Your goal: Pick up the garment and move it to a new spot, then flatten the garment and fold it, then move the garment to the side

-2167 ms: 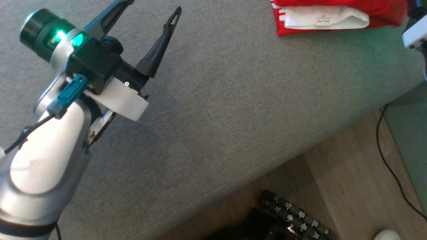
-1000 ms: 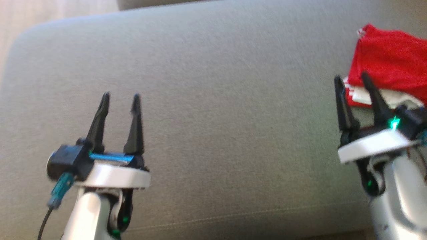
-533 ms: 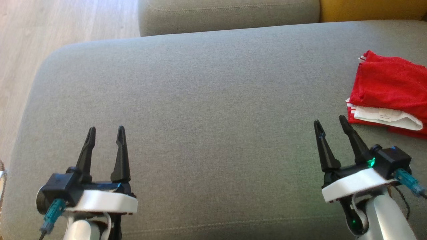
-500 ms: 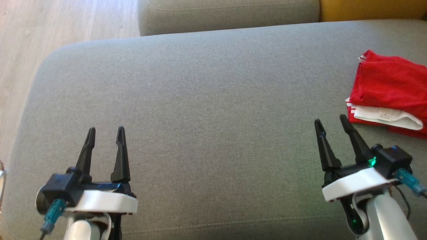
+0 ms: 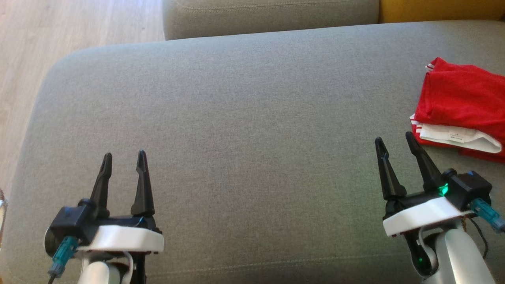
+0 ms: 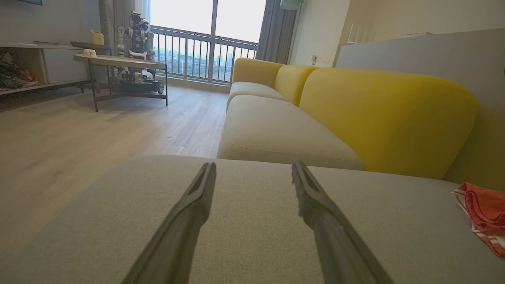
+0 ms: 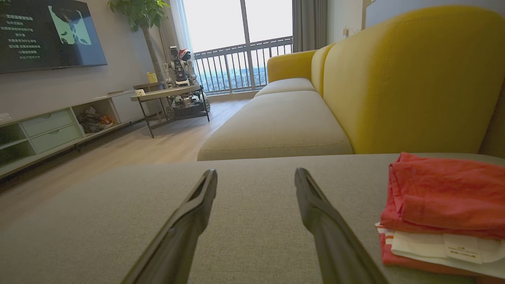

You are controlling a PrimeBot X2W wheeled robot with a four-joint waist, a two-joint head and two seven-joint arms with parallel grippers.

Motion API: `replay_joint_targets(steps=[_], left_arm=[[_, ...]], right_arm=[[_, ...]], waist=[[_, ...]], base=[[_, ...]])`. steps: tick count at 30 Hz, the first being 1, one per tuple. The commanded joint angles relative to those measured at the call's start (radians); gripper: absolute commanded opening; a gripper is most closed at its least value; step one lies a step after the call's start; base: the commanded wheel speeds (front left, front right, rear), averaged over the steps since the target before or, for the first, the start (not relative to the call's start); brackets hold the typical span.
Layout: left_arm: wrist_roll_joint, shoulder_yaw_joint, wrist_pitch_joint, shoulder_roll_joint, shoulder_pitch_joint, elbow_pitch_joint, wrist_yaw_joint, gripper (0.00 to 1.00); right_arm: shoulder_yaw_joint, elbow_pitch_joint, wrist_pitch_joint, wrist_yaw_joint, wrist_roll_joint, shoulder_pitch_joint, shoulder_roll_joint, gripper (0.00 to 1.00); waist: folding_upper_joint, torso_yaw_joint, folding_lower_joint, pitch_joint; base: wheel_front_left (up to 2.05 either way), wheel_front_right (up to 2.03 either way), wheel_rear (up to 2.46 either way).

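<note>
While the folded red garment [image 5: 459,98] lies on the grey cushion [image 5: 244,118], left tool [image 5: 124,154] wide and empty, right tool [image 5: 394,136] likewise

Two robot arms rise from the bottom edge of the head view. The left pincer [image 5: 124,154] sits at lower left, its two long dark fingers [image 5: 143,185] pointing upward and spread apart. The right pincer [image 5: 394,137] sits at lower right, its fingers likewise spread, leaning slightly left. Each is mounted on a white wrist plate [image 5: 122,240] above a pale silver forearm [image 5: 459,256]. A green light [image 5: 445,189] glows on the right wrist.
</note>
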Motion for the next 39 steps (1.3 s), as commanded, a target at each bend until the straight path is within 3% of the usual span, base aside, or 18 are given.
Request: replay_joint_targets(steps=[1, 38, 39], left_arm=[[-0.002, 0.034, -0.005, 0.001, -0.031, -0.035, 0.004, 1.00], [-0.048, 0.046, -0.005, 0.001, -0.045, -0.045, -0.021, 1.00], [-0.045, 0.014, 0.000, 0.000, -0.003, -0.015, -0.015, 0.00]], right_arm=[[0.022, -0.039, -0.006, 0.000, 0.002, -0.015, 0.004, 1.00], [0.018, -0.034, -0.006, 0.000, 0.002, -0.028, 0.004, 1.00], [-0.004, -0.002, 0.000, 0.000, 0.009, -0.002, 0.002, 0.00]], waist=[[-0.0001, -0.001, 0.0001, 0.001], [-0.0001, 0.005, 0.0001, 0.026], [-0.0001, 0.005, 0.0001, 0.026]], base=[[0.00, 0.00, 0.00], [0.00, 0.00, 0.00], [0.00, 0.00, 0.00]])
